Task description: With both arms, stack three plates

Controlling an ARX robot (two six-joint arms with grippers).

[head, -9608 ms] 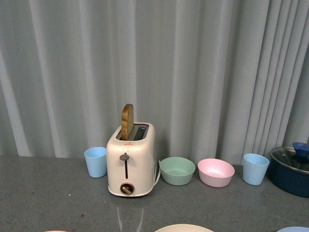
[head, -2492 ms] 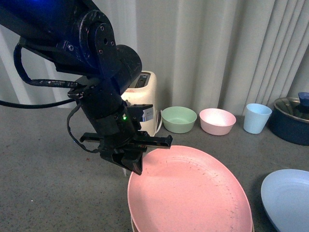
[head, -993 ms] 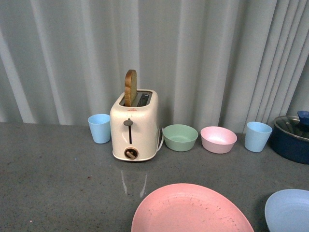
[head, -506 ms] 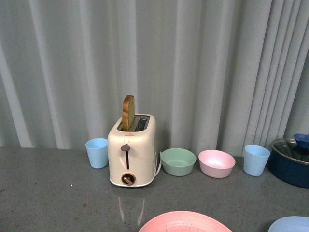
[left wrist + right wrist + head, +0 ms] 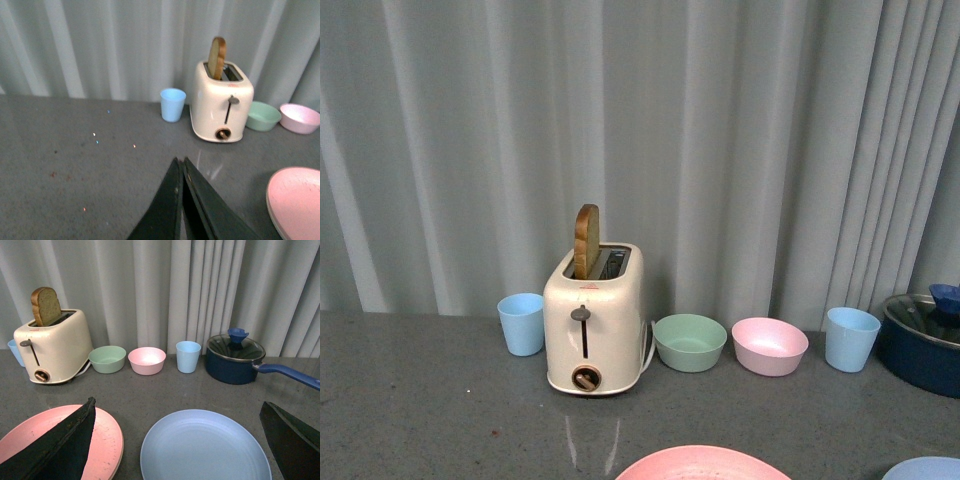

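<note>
The left arm, over the pink plate [image 5: 107, 435] moments ago, is no longer showing in the front view; only that plate's rim and the light blue one's are peeking in. The left gripper [image 5: 180, 165] is hovering pinched together, empty, above the bare desk [image 5: 75, 165]. The right gripper [image 5: 177, 402] is gaping wide, empty, framing the light blue plate [image 5: 205, 450], which is lying just beside the pink one. Behind, a toaster [image 5: 55, 347] is holding one bread slice [image 5: 46, 305]; a green bowl [image 5: 107, 359] and a pink bowl [image 5: 146, 360] are sitting empty near a lidded pot [image 5: 235, 360].
</note>
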